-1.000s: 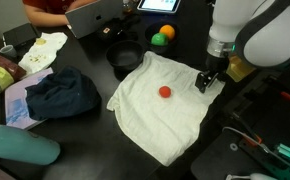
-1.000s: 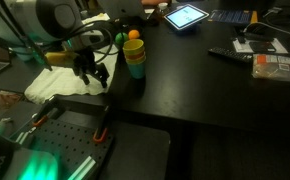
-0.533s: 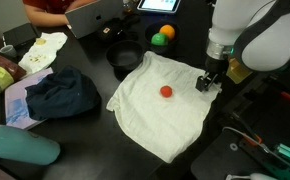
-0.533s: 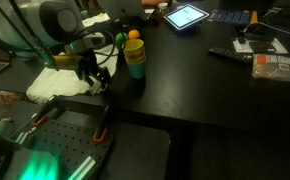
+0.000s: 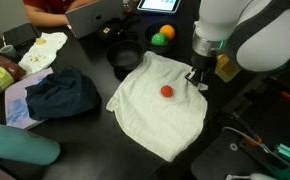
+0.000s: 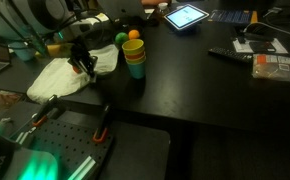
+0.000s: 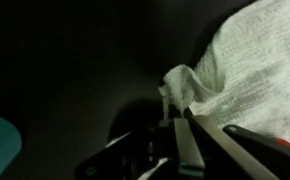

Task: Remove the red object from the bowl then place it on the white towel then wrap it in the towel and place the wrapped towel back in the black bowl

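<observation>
The red object (image 5: 166, 92) lies near the middle of the white towel (image 5: 160, 115), which is spread on the dark table. The black bowl (image 5: 123, 62) stands just past the towel's far left corner. My gripper (image 5: 197, 78) is at the towel's right edge, shut on a pinch of cloth. In the wrist view the fingers (image 7: 190, 140) meet on a raised corner of the towel (image 7: 177, 88). In an exterior view the gripper (image 6: 85, 68) holds the towel (image 6: 57, 80) a little off the table.
A dark blue cloth (image 5: 60, 95) lies left of the towel. An orange and a green ball (image 5: 162, 37) sit behind it, near a person with a laptop (image 5: 90, 15). Stacked cups (image 6: 134, 55) stand close beside the gripper. A tablet (image 6: 188, 15) lies further back.
The jaws went from open to shut on the towel's right edge. The gripper then shifted slightly toward the red object, lifting the pinched cloth.
</observation>
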Action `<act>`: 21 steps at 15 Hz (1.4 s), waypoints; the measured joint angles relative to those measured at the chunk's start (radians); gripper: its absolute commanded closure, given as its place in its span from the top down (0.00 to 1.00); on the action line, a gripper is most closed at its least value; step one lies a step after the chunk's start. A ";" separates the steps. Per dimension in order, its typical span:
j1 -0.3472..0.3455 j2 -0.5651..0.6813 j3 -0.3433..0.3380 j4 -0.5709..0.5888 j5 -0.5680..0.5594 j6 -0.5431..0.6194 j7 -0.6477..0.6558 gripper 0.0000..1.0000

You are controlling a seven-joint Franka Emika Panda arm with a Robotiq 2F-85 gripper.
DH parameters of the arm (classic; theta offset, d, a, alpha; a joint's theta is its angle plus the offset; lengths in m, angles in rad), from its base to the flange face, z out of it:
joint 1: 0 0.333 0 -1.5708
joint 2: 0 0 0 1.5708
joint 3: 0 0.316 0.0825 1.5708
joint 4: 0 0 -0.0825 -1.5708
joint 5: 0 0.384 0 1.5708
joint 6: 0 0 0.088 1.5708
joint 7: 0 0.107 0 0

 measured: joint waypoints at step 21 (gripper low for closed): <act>0.475 0.053 -0.060 0.170 -0.080 0.173 0.093 0.60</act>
